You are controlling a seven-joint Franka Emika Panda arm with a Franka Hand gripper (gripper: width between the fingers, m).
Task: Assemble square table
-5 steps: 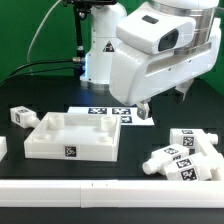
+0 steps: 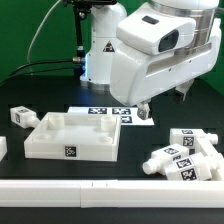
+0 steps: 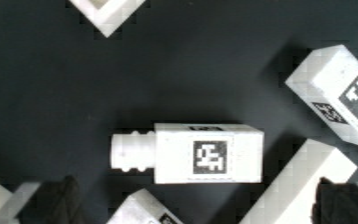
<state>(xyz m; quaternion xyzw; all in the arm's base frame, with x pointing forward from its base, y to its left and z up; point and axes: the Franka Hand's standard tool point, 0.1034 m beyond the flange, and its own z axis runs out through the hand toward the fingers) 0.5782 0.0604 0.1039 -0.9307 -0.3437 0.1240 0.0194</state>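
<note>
**A:** What sits nearest you?

**B:** The long white bar (image 2: 60, 190), across the front of your desk (image 2: 130, 168). Just behind it is the square top (image 2: 70, 138), rim up. To the exterior view's right of it, a cluster of legs (image 2: 182, 158) lies on its sides.

**A:** And farther back?

**B:** A lone leg (image 2: 20, 115) at the exterior view's left, with the marker board (image 2: 100, 112) behind the top. The fingers (image 2: 143, 108) hang by that board's right end. They stand wide open and hold nothing. Your wrist view looks down on one lying leg (image 3: 194, 152).

**A:** Anything different from half a second ago?

**B:** Nothing you could see. Arm and parts sit as before.
</note>
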